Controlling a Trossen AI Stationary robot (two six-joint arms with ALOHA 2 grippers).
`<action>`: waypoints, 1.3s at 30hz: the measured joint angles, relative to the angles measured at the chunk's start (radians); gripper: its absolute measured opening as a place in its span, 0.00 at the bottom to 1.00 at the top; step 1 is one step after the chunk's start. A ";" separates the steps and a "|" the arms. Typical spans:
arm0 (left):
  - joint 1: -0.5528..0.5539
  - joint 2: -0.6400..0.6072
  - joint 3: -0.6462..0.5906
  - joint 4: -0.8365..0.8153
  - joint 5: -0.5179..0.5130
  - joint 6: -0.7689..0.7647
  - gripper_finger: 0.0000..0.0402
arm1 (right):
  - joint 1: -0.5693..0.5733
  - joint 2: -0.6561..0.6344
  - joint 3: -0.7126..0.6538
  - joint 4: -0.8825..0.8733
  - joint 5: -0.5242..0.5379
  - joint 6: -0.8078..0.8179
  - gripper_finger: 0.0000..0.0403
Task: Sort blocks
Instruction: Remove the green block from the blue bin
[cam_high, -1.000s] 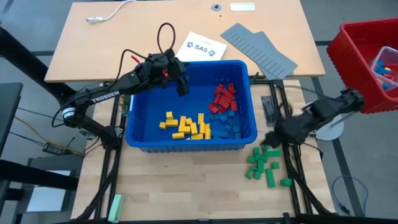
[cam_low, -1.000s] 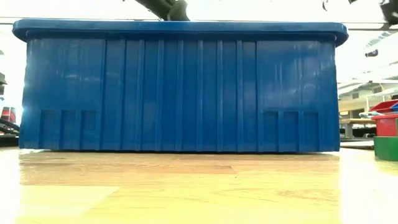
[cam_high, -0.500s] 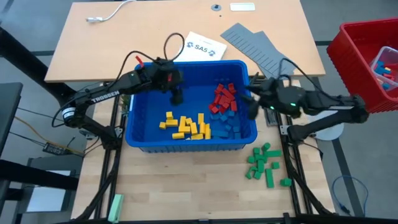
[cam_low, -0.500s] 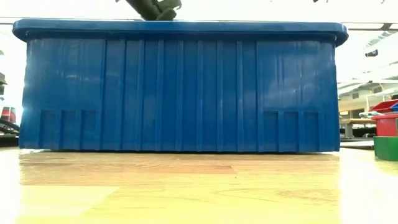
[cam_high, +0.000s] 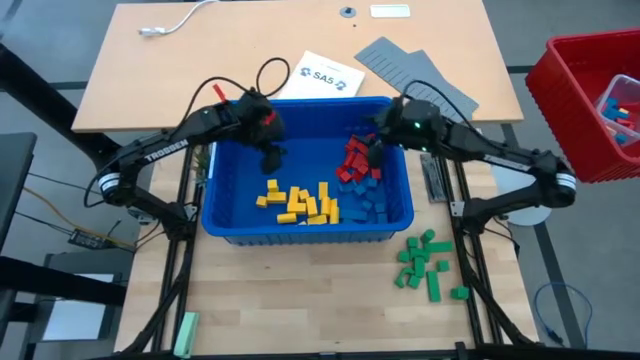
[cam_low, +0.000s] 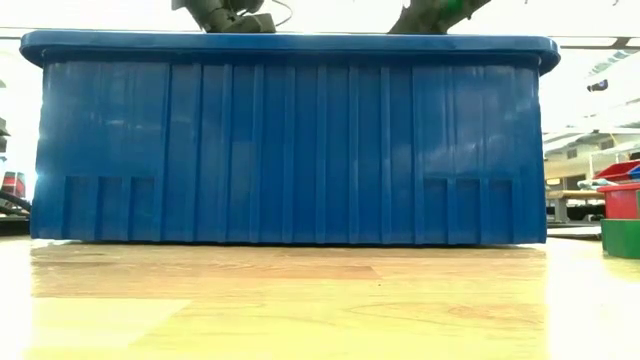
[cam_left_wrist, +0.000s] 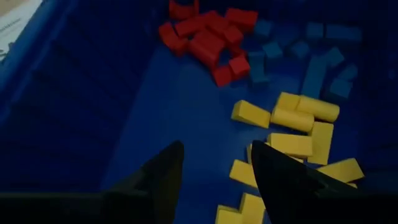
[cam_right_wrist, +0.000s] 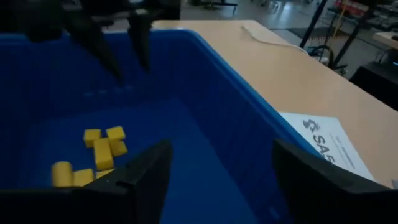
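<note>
A blue bin (cam_high: 222, 226) holds a yellow pile of blocks (cam_high: 298, 203), a red pile (cam_high: 358, 158) and blue blocks (cam_high: 368, 198). Several green blocks (cam_high: 424, 262) lie on the table right of the bin's near corner. My left gripper (cam_high: 270, 156) is open and empty inside the bin, over bare floor just far of the yellow blocks (cam_left_wrist: 297, 134). My right gripper (cam_high: 366, 150) is open and empty above the bin, over the red pile. The right wrist view shows the yellow blocks (cam_right_wrist: 99, 146) and my left gripper (cam_right_wrist: 121, 40) farther off. The low view shows mostly the bin's wall (cam_low: 290, 140).
A red basket (cam_high: 588, 95) with more blocks stands at the far right. Grey ridged panels (cam_high: 418, 78) and a printed sheet (cam_high: 322, 76) lie behind the bin. A pale green bar (cam_high: 186, 330) lies at the near left. A white cable (cam_high: 175, 22) lies at the far left.
My right gripper has swung from the green blocks at the near right toward the far edge and the left, to above the bin, over the red pile. My left gripper has gone a little toward the left and near edges, closer to the yellow blocks.
</note>
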 joint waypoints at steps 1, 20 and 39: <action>0.001 0.003 0.000 -0.001 0.000 0.000 0.50 | -0.020 0.018 0.000 0.014 -0.021 -0.017 0.66; 0.003 0.080 0.000 -0.198 -0.073 -0.048 0.53 | -0.126 0.176 0.000 0.058 -0.139 -0.186 0.61; -0.037 0.175 -0.210 -0.109 -0.016 -0.056 0.55 | -0.126 0.173 0.000 0.064 -0.141 -0.187 0.60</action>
